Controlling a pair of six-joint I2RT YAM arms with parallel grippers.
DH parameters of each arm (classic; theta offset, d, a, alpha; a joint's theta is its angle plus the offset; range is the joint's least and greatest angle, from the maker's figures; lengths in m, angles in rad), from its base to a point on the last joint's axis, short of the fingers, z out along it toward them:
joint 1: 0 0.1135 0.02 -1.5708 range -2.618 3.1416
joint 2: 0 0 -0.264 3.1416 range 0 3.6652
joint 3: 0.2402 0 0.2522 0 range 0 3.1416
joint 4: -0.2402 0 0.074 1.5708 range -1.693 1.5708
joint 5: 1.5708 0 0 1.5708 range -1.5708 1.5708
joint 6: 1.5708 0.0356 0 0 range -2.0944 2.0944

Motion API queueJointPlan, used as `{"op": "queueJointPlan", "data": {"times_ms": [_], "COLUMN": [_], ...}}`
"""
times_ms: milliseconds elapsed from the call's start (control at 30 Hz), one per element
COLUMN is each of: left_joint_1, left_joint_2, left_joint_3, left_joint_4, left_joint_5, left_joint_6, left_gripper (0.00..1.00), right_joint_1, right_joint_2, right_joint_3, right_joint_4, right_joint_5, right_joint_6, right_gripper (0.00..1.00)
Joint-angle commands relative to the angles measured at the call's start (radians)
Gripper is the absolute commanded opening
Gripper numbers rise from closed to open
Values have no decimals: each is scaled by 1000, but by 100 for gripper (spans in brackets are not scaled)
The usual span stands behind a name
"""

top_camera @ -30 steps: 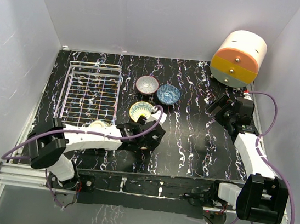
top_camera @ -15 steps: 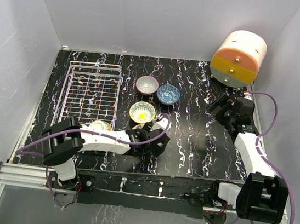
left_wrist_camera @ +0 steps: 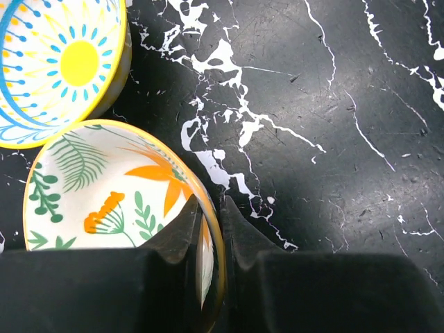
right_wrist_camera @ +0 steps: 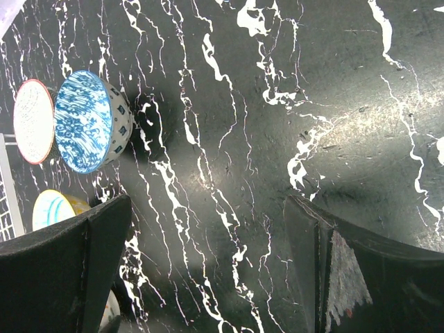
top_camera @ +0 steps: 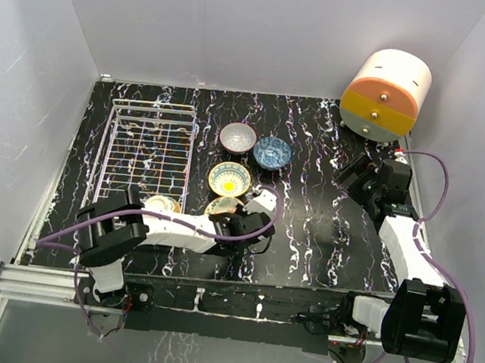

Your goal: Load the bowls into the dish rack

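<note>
Right hand point(right_wrist_camera: 208, 201) agape, blue bowl point(right_wrist_camera: 84, 121) left, marble table point(right_wrist_camera: 277, 104)

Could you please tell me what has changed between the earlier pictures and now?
The left gripper moved a little to the right and shut on the rim of the floral bowl. The open right gripper, the dish rack, the sun-pattern bowl, grey bowl, blue bowl and drum stayed put.
</note>
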Motion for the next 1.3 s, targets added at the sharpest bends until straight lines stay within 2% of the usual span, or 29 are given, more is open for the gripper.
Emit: {"op": "queueJointPlan", "data": {"times_ms": [0,167,333,567,733,933,1267], "left_joint_1": [6,4,-22,-23,1,245,648], "left_joint_2": [41,-5,-126,-348,-454,-604,-703], "left_joint_3": [-35,-14,63,94,110,-2,-28], "left_joint_4": [-39,-80,-146,-72,-73,39,164], "left_joint_5": [57,92,151,268,244,366,595], "left_joint_6": [-68,-82,-106,-78,-65,-99,-114], "left_gripper": [0,0,0,0,0,0,0], "right_joint_1": [-8,-10,-12,-15,-17,-17,-17], "right_joint_2": [-17,-15,-10,-7,-8,-13,-27], "right_joint_3": [7,11,14,18,19,17,8], "right_joint_4": [47,46,47,48,47,47,46], "right_joint_5": [-10,-5,-5,-8,-13,-21,-34], "right_joint_6": [-5,-6,-6,-6,-4,1,10], "right_gripper": [95,95,95,96,95,95,95]}}
